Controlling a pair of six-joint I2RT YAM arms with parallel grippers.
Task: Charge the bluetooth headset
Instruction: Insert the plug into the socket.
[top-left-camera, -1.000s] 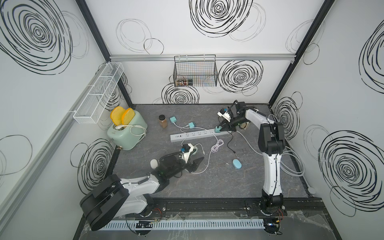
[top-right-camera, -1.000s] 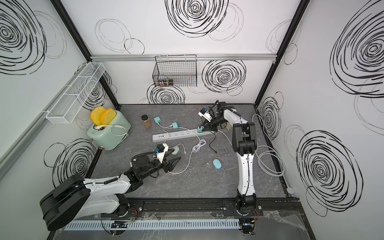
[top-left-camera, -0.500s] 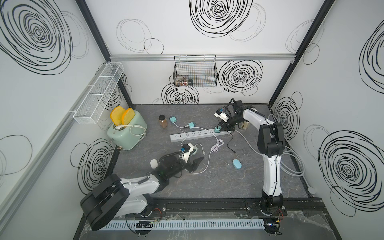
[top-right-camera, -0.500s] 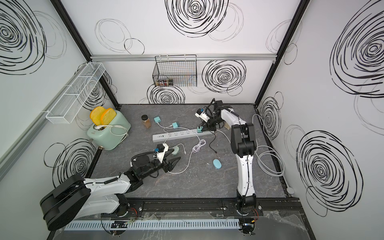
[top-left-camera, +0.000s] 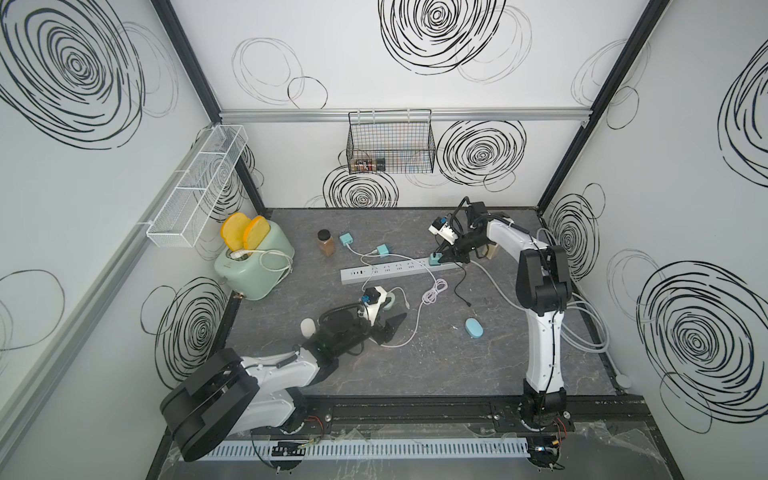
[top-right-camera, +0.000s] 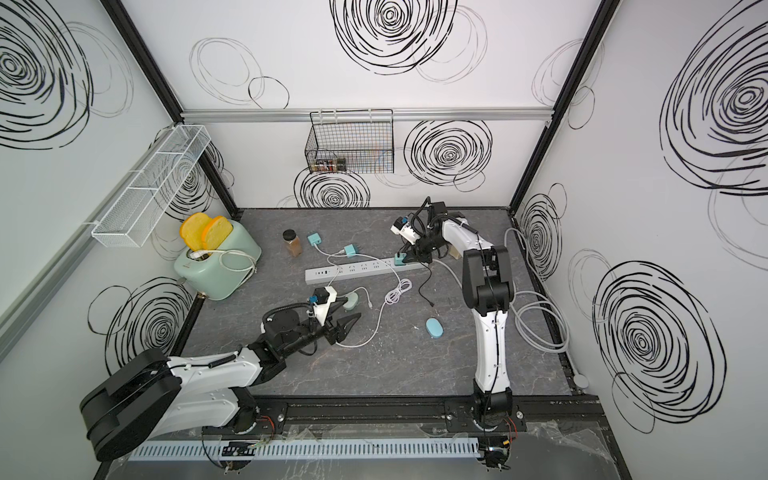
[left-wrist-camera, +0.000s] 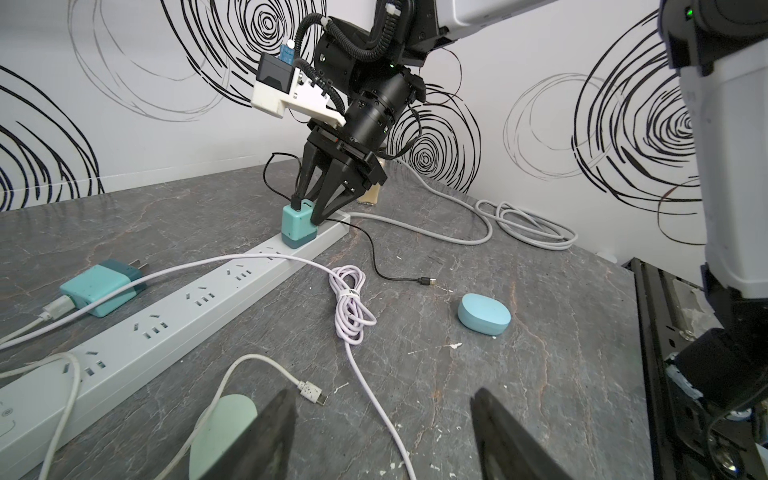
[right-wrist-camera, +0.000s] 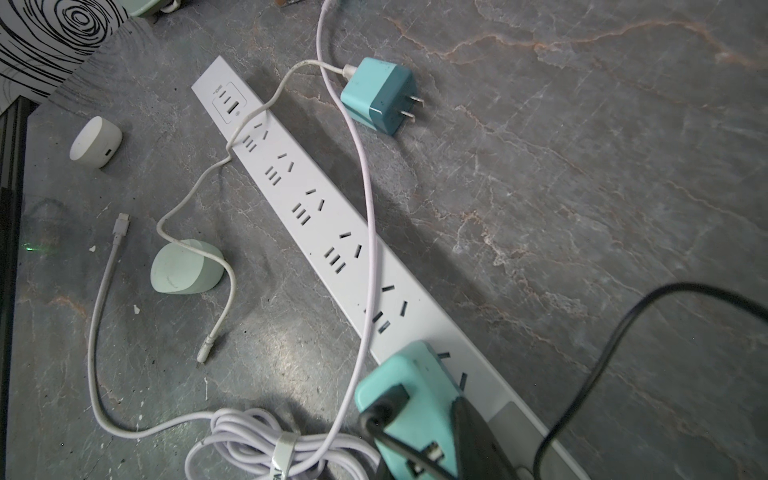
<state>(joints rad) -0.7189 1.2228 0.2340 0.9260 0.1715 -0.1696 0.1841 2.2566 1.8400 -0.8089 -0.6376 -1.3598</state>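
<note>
A white power strip lies across the middle of the grey table. A teal charger stands plugged into its right end, with a black cable plugged into its top. The right gripper points down onto this charger. Its fingers are slightly apart, one tip at the cable's plug and the other against the charger's side. I cannot tell whether they clamp anything.

The cable's free end lies on the table near the blue case. That case sits alone, on the near side of the strip's right end, untouched and not plugged in.

The left gripper hangs low, near and left of centre. Its fingers are wide apart and hold nothing. A green case lies just beside it.
</note>
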